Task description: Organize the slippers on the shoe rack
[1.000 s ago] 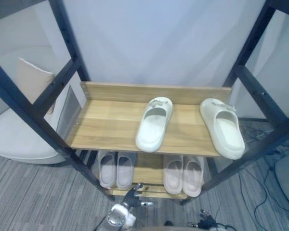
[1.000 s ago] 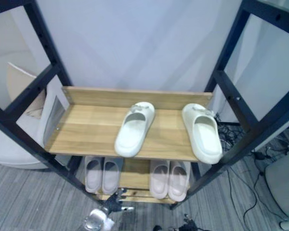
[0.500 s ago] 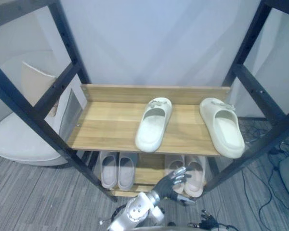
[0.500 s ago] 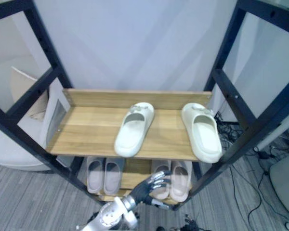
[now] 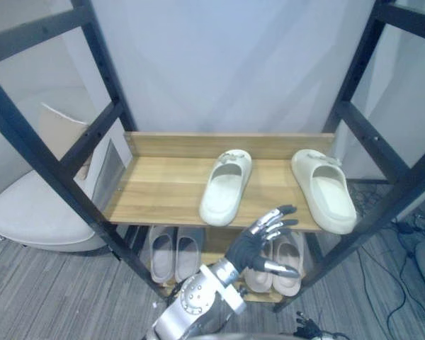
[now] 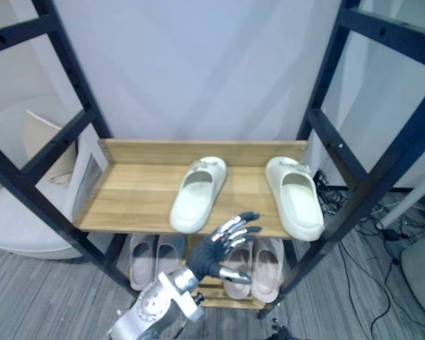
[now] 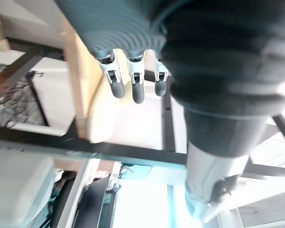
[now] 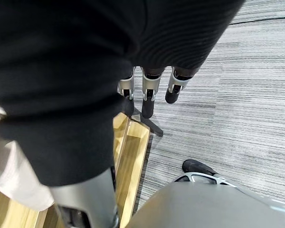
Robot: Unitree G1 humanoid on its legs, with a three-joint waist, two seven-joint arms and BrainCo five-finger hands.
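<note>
The left hand (image 5: 255, 244) has risen to lower centre, fingers spread, empty, while the right hand (image 8: 146, 92) hangs slack-fingered; on the light wooden shelf (image 5: 163, 188), the cream moulded slipper (image 5: 226, 187) at centre and its mate (image 5: 324, 190) at right lie well apart, not yet paired.

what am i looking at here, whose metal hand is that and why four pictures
All four pictures come from one humanoid robot at one moment. The two wide ones are from cameras in its head, looking down at a shoe rack. The top shelf holds a cream slipper in the middle and a cream slipper at the right. A darker pair at the left and a darker pair at the right sit on the lower shelf. The silver left robot hand is up in front of the rack, fingers spread, holding nothing. The other two pictures are from wrist cameras looking along each hand; the right robot hand hangs open over grey carpet, empty too.
</note>
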